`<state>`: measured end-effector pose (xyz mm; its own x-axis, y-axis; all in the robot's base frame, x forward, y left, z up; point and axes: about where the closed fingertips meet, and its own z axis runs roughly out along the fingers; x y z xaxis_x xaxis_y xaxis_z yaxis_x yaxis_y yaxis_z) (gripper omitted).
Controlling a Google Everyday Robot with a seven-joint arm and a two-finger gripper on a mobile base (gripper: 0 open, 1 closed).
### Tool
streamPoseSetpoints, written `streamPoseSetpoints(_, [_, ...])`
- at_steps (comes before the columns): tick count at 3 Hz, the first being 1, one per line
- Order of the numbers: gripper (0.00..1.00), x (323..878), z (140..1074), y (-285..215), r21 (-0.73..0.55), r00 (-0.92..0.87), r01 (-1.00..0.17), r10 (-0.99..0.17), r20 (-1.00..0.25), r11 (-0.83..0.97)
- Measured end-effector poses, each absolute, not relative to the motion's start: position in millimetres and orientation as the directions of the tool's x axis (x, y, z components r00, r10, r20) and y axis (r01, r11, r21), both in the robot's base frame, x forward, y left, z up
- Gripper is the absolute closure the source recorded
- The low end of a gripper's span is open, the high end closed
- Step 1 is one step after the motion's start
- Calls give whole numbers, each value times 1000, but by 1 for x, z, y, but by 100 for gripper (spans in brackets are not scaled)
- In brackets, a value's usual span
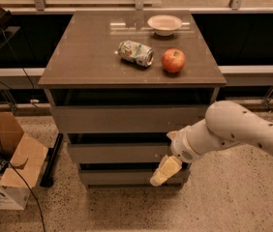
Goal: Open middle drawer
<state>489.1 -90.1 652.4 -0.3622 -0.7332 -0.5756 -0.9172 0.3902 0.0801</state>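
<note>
The three-drawer cabinet (pixel 131 71) stands in the middle of the camera view. The middle drawer (pixel 117 153) is the grey-brown flat front at mid height, between the tall top front (pixel 127 119) and the short bottom front (pixel 122 177). It looks closed. My white arm comes in from the right. My gripper (pixel 164 171), pale yellow, hangs in front of the right end of the middle drawer front, its tips reaching down over the bottom drawer front.
On the cabinet top lie a crushed can (pixel 135 52), a red apple (pixel 174 60) and a white bowl (pixel 164 24). An open cardboard box (pixel 6 168) and black cables (pixel 10 163) sit on the floor at the left. A railing runs behind the cabinet.
</note>
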Motion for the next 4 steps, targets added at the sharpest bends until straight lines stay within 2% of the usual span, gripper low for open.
streamPoseSetpoints(2, [0,502,596,-93,157,-387,-914,-692,-610,374])
streamPoseSetpoints(4, [0,530,547,-80,141,-447,-880,-692,-566,453])
